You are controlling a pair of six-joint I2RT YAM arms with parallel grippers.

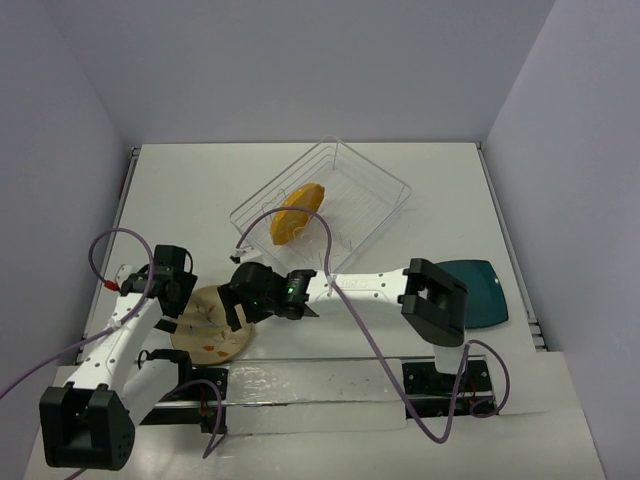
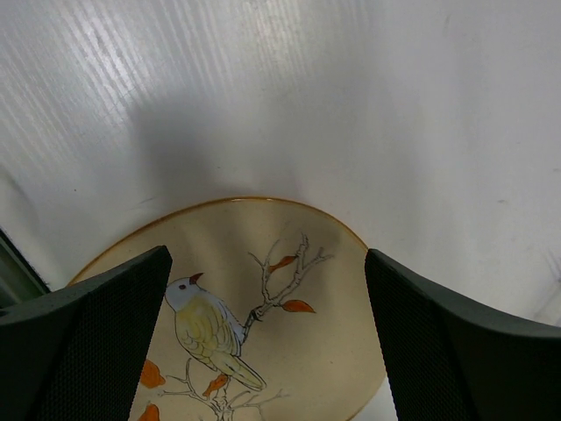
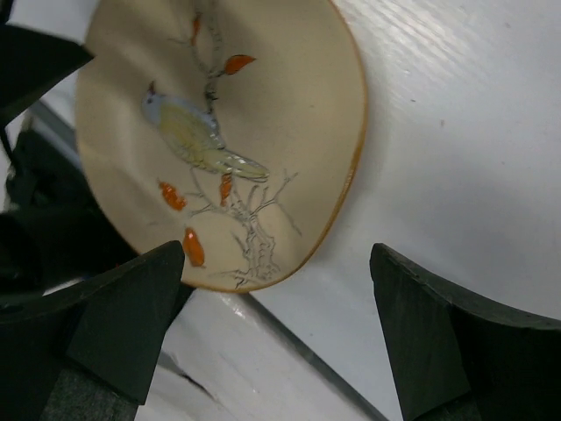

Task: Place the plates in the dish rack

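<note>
The beige plate [image 1: 208, 325] with a painted bird lies near the table's front left edge. My left gripper [image 1: 180, 300] is open at its left rim, and in the left wrist view the beige plate [image 2: 263, 333] shows between the spread fingers [image 2: 456, 342] of that gripper [image 2: 267, 259]. My right gripper [image 1: 236, 310] is open at the plate's right rim; in its view the plate [image 3: 219, 132] lies just ahead of the gripper [image 3: 276, 263]. The orange-yellow plate [image 1: 297, 212] stands on edge in the dish rack [image 1: 385, 190]. The teal plate [image 1: 485, 290] lies flat at the right, partly hidden by the right arm.
Grey walls close in the table on the left, back and right. A raised strip [image 3: 289, 351] runs along the table's front edge beside the beige plate. Purple cables [image 1: 330, 260] loop over both arms.
</note>
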